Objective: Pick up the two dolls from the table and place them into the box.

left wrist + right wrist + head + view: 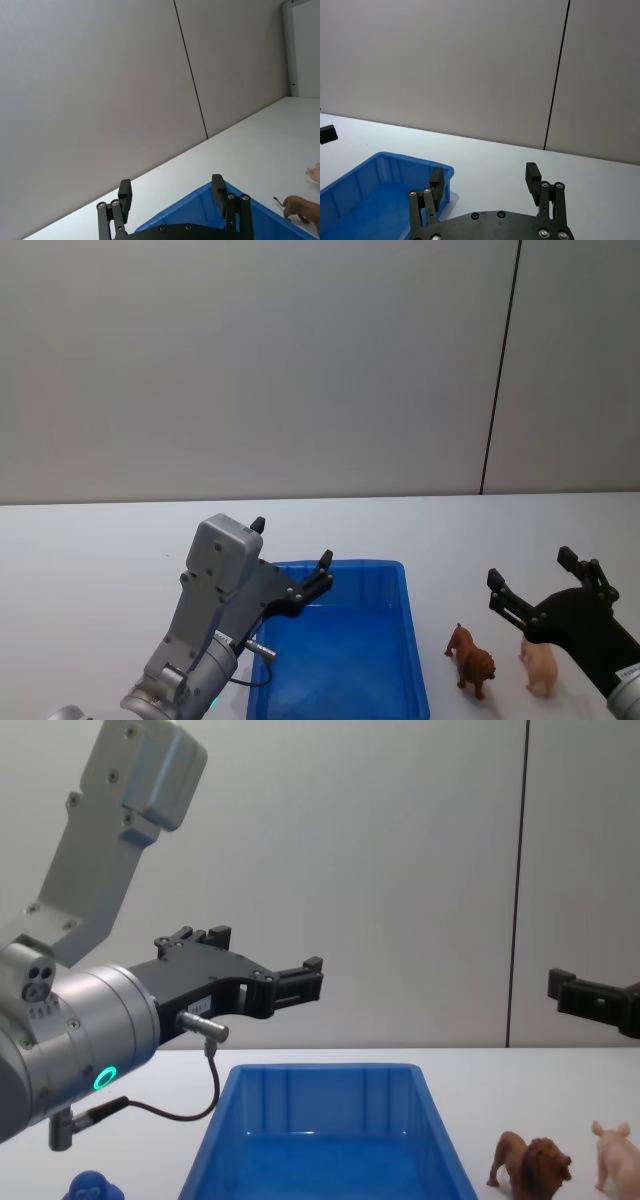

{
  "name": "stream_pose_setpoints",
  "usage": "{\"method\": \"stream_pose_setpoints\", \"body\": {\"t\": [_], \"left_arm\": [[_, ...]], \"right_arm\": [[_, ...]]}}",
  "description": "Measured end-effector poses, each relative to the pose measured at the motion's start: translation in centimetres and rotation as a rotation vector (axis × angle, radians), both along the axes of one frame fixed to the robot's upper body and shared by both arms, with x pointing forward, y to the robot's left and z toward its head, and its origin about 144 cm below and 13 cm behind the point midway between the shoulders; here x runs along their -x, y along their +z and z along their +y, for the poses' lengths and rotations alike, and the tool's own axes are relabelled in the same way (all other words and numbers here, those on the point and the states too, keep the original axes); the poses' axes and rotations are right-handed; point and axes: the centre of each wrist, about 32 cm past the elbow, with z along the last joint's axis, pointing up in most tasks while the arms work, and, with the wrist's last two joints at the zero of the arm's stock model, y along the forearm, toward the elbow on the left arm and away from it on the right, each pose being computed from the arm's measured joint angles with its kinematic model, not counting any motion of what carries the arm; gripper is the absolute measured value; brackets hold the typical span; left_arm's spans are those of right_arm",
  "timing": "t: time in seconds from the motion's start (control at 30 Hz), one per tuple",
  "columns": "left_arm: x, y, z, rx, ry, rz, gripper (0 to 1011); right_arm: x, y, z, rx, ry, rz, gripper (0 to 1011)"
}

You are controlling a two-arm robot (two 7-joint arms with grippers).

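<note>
The blue box (350,640) sits on the white desk (100,560), near the robot. The two dolls stand on the desk, outside the box, at its 3 o'clock side. The brown lion (472,660) is just beside the box. The pink pig (540,665) stands at the lion's 3 o'clock, close to it but not touching. The left end effector (292,543) hangs in the air above the box's 10 o'clock corner. Its fingers are spread wide and hold nothing. The right end effector (531,568) hangs above the desk at the 12 o'clock side of the two dolls. It is open wide too, and it holds nothing.
</note>
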Motion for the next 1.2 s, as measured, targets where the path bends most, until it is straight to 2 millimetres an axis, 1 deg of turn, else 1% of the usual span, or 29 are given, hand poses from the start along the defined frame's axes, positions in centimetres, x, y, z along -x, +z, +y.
{"method": "stream_pose_setpoints", "body": {"t": [0.9,1.2], "left_arm": [[0.00,0.00,0.00,0.000,0.000,0.000,1001],[0.00,0.00,0.00,0.000,0.000,0.000,1001]], "right_arm": [[-0.02,0.00,-0.03,0.000,0.000,0.000,1001],[-0.36,0.01,-0.99,-0.002,-0.004,0.031,1001]]}}
